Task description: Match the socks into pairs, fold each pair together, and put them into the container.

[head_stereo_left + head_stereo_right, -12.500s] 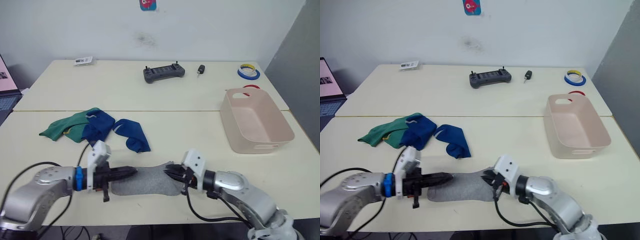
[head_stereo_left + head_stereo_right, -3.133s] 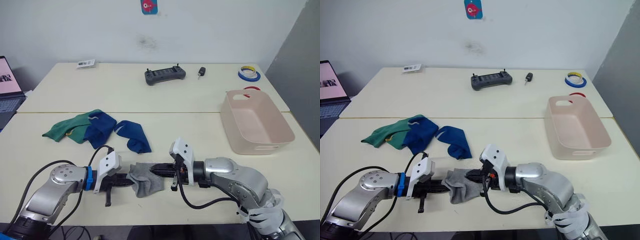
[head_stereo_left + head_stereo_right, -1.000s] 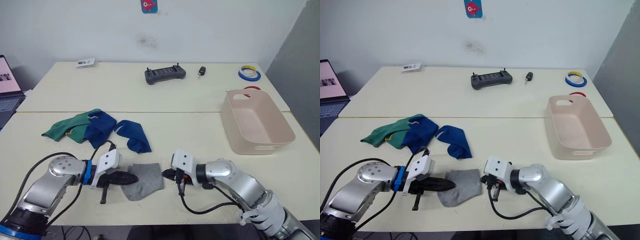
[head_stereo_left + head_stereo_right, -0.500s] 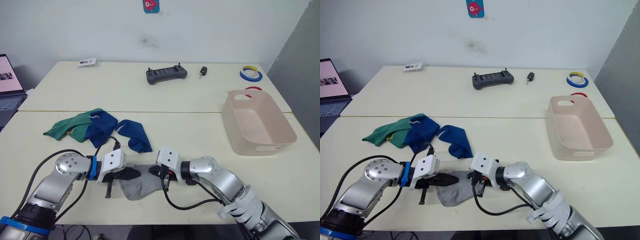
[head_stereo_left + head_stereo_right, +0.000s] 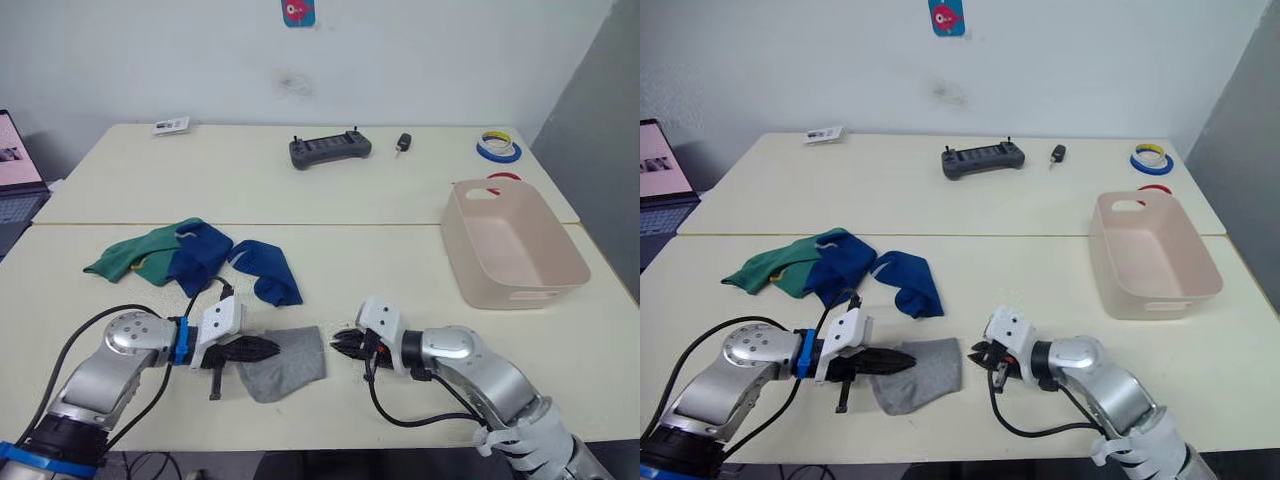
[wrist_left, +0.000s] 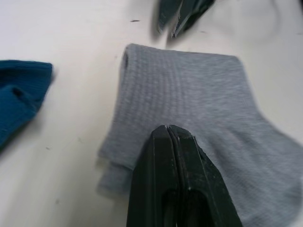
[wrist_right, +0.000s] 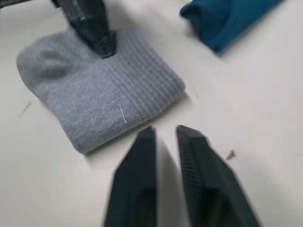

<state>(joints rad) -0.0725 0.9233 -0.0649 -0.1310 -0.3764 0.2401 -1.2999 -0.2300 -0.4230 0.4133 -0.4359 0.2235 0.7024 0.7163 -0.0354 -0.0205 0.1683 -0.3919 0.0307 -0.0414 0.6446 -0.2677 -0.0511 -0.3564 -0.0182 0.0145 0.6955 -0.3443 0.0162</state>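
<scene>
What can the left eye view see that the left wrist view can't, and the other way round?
Left eye view: the whole table, with the pink container, the green socks, the dark controller and a tape roll.

Left wrist view: a close look at the grey sock's ribbed knit and its doubled-over edge, with the left gripper closed and resting on it.

Shared: the folded grey sock, a blue sock beside it, and the right gripper just off the grey sock's far edge.
</scene>
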